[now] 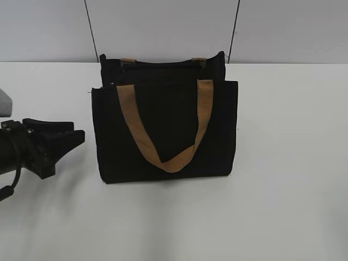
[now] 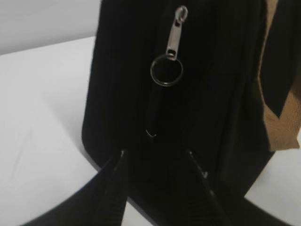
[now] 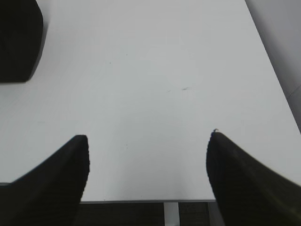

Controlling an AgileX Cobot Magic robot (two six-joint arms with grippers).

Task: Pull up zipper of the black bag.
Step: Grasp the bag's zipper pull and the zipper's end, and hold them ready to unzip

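Closest to the lens, at the bottom of the right wrist view, are the two dark fingers of the right gripper [image 3: 147, 174], spread wide apart over bare white desk [image 3: 155, 84] with nothing between them. That gripper doesn't show up in the exterior view at all.

Biggest thing on the desk is the black bag [image 1: 163, 130], standing upright around the middle, toward the back wall. No logo, tag or printed text that I can read anywhere on it, just plain black fabric. One tan strap [image 1: 163, 122] hangs down the front face in a V shape, and the ends of a second one peek out along the top at the back. A dark corner of the bag also pokes into the top left of the right wrist view.

Next down in size, the left gripper [image 1: 68, 133] sits on the left side of the exterior view, near the bag's left end but not touching it. Its fingers are parted and holding nothing. From its wrist camera the fingertips [image 2: 120, 162] frame the bag's narrow end panel.

Smallest bit: the zipper [image 2: 173, 35], a silver pull tab hanging on that end panel near the top, with a thin metal ring [image 2: 166, 70] dangling from it. Nothing blocks the way between the left gripper and the tab.
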